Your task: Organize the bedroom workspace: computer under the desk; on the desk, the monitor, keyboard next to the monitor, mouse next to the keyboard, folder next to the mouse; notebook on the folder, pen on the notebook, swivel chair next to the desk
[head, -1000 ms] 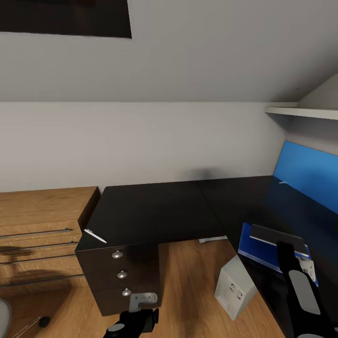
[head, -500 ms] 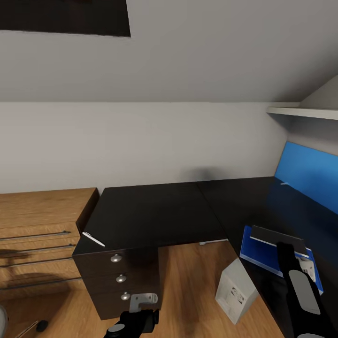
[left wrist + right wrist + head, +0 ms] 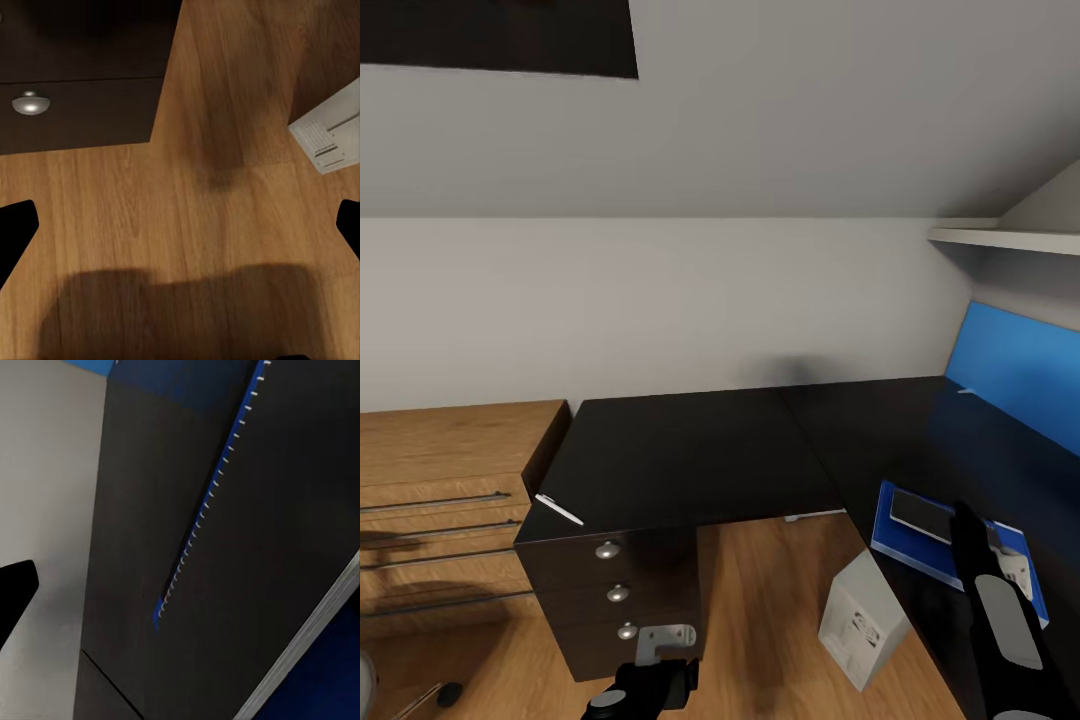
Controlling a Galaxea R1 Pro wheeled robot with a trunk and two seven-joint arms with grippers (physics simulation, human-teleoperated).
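The blue folder lies on the desk's right wing, and the grey notebook rests flat on it. My right gripper hovers just over the notebook, open and holding nothing. The right wrist view shows the notebook's edge above the folder. A white pen sits at the desk's front left corner. The light grey computer leans on the floor beside the desk's right wing. My left gripper hangs low before the drawers, its black fingertips wide apart and open.
A wooden dresser adjoins the desk on the left. A caster and seat edge of the swivel chair show at the bottom left. A blue wall panel and a white shelf stand over the right wing. The floor is wooden.
The notebook, tilted up at my right gripper before, now lies flat on the folder. The camera shifted slightly a second ago. Both arms have hardly moved.
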